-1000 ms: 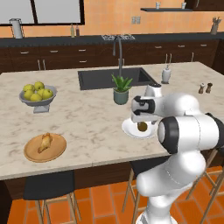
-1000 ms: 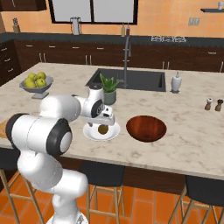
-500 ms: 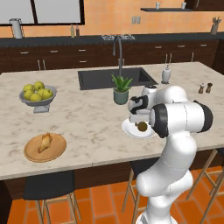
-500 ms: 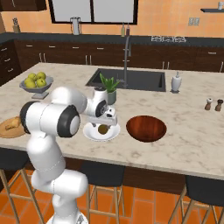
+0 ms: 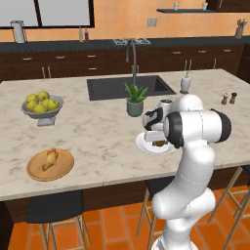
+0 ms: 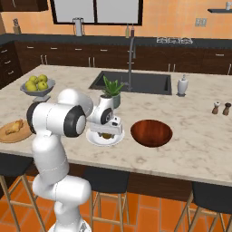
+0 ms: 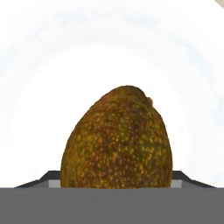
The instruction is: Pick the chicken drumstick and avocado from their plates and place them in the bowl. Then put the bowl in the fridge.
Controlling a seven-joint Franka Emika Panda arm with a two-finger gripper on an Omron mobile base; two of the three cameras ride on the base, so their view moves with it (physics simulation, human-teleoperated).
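Gripper (image 6: 107, 132) low over the white plate (image 6: 93, 139), pointing straight down, avocado (image 7: 117, 140) between the fingers. In the hand view the fruit sits on the white dish (image 7: 35, 87) with a dark fingertip (image 7: 48, 178) on each side of its lower end. Whether the fingers press the skin or stand just off it cannot be told; the avocado rests on the plate, not lifted.

Left base view: hand (image 5: 157, 137) above the white plate (image 5: 144, 145), near the island's front edge; a sliver of avocado (image 5: 159, 143) shows under it. The arm's elbow hides the plate's right part.

Drumstick (image 5: 50, 158) on the wooden plate (image 5: 36, 172), well apart to the left, near the front edge. Same pair in the right base view: drumstick (image 6: 15, 127) on wooden plate (image 6: 18, 135), partly behind the arm.

Bowl (image 6: 151, 133) on the counter just right of the white plate, apart from it, nothing inside.

Potted plant (image 6: 110, 90) stands just behind the gripper. Sink (image 6: 132, 82) with its faucet (image 6: 131, 59) further back. Grey fruit bowl (image 5: 41, 110) with yellow-green fruit at far left. Soap bottle (image 6: 182, 84) and two shakers (image 6: 220, 108) to the right.
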